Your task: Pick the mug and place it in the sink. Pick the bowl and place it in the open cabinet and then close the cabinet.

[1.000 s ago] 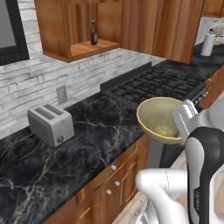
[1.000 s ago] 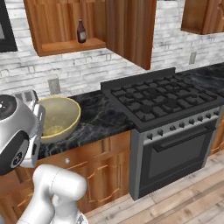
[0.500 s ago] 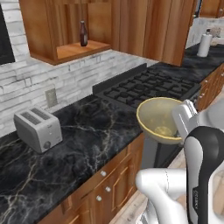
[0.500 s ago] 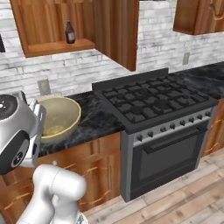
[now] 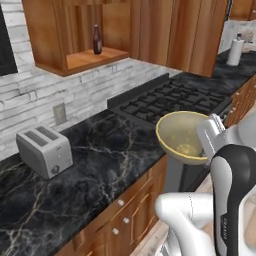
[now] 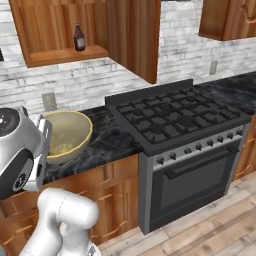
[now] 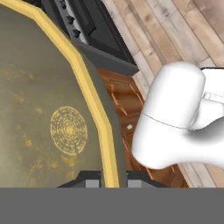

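Observation:
The pale yellow bowl hangs over the front edge of the black marble counter, beside the stove. My gripper is shut on its near rim, one fingertip inside and one outside. Up on the wall is the open cabinet, above and beyond the bowl, with its wooden door swung out. The mug and the sink are out of view.
A dark bottle stands on the cabinet shelf. A silver toaster sits on the counter to the left. The black gas stove lies to the right, with a paper towel roll beyond it.
The whole scene has slid a little in both base views, so the base has driven. The bowl stays in my gripper in the same pose.

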You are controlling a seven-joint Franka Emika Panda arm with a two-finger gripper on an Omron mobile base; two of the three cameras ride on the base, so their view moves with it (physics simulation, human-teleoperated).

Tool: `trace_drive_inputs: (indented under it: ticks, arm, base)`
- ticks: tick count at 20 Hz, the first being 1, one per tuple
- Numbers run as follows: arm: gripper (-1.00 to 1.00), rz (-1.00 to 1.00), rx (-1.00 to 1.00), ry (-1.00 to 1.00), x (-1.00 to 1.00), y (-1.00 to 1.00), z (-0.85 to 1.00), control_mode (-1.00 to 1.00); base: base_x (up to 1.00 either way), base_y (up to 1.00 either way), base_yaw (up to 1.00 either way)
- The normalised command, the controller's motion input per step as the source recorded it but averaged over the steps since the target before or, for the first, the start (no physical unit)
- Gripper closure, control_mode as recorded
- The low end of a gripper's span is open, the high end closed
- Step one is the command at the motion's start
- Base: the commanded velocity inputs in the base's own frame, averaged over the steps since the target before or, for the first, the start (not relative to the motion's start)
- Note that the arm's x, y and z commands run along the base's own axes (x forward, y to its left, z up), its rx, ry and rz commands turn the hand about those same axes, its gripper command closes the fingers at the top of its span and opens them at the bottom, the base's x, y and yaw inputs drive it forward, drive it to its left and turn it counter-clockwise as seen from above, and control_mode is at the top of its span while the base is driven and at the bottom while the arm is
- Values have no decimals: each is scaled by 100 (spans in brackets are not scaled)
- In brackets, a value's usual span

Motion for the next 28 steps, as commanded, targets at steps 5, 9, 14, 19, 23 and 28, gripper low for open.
trace_drive_inputs:
  ticks: [5,9,14,19,23,28]
  arm:
    - [100,0,0,0,0,0,0,100]
    - [100,0,0,0,0,0,0,100]
    - [100,0,0,0,0,0,0,100]
    - [100,0,0,0,0,0,0,100]
    - [100,0,0,0,0,0,0,100]
    - [100,0,0,0,0,0,0,100]
  base:
    - [9,-41,0]
    - [18,11,-1]
    - [61,24,-2]
    - [46,-40,0]
    - [44,-1,-1]
    - [84,6,-5]
